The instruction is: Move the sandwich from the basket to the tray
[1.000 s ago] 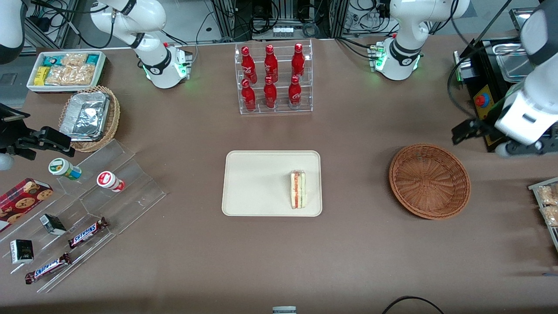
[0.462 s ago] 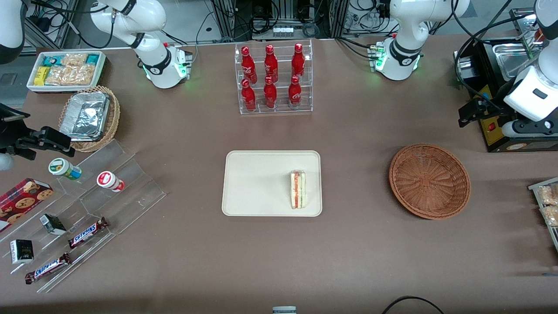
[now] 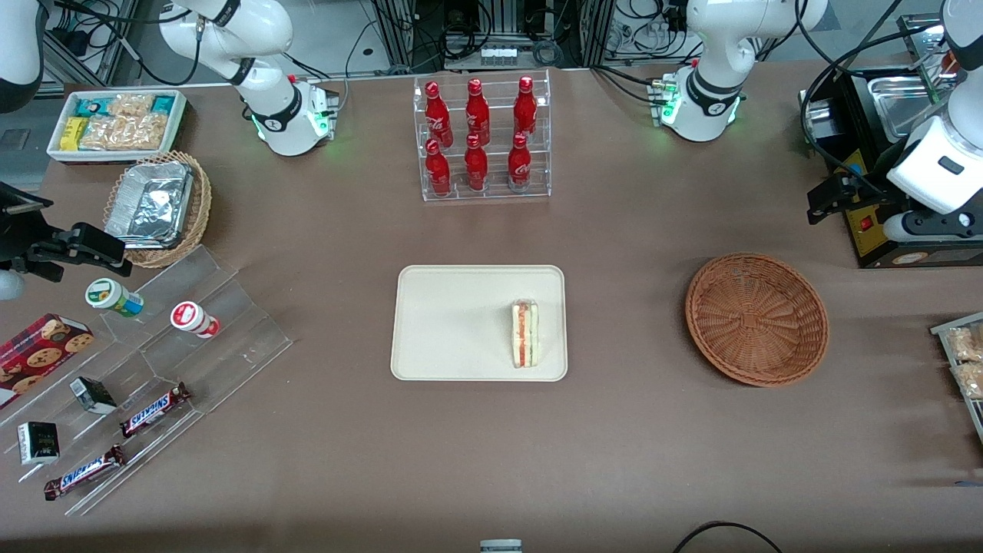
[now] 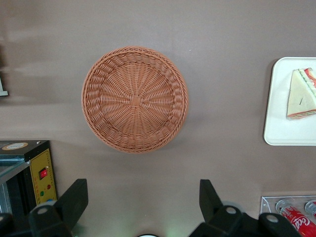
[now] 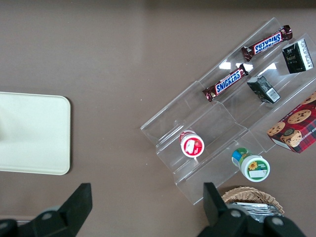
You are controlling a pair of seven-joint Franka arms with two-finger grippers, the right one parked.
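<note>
The sandwich (image 3: 526, 334) lies on the cream tray (image 3: 453, 322), at the tray's end nearest the basket; the left wrist view shows the same sandwich (image 4: 301, 94) on the tray (image 4: 284, 129). The reddish-brown wicker basket (image 3: 756, 319) (image 4: 135, 98) holds nothing. My left gripper (image 3: 825, 198) (image 4: 142, 197) hangs high above the table toward the working arm's end, farther from the front camera than the basket. It is open, with only bare table between its black fingers (image 4: 74, 197).
A black control box with a red button (image 3: 868, 223) (image 4: 42, 173) stands beside the gripper. A clear rack of red cola bottles (image 3: 484, 138) stands farther back than the tray. Toward the parked arm's end are a snack stand (image 3: 153, 361), a foil-lined paler basket (image 3: 157, 207) and a white snack bin (image 3: 115, 123).
Over the last second the left gripper drew away from the front camera, off the basket's edge, and has held still for the last half second. Sandwich, tray and basket have not moved.
</note>
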